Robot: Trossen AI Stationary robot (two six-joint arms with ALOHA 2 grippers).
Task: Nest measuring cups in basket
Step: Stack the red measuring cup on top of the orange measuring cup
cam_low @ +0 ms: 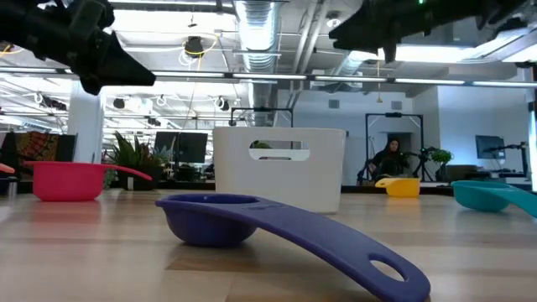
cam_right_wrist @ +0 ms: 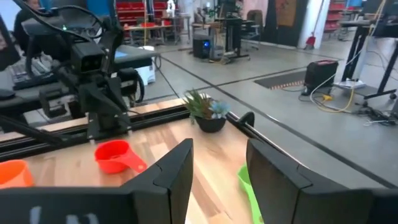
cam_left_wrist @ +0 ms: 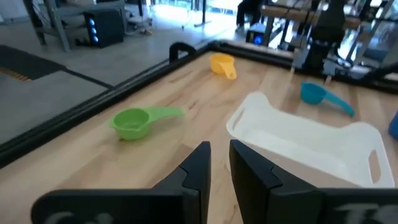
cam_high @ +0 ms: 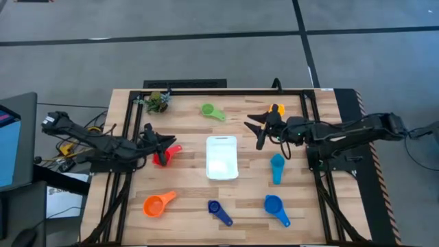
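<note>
- Here, the basket (cam_high: 222,157) sits mid-table, holding no cups.
- Left gripper (cam_high: 167,143), left of the basket, hovers over the red cup (cam_high: 164,156), fingers narrowly parted, grasping nothing.
- Right gripper (cam_high: 255,126), right of the basket, is spread and holds nothing.

White basket (cam_high: 222,157); green (cam_high: 209,110), red (cam_high: 163,156), orange (cam_high: 156,204), teal (cam_high: 276,166) cups.

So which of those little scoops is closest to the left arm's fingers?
The red cup, left of the basket; the left fingers hover well above it.
</note>
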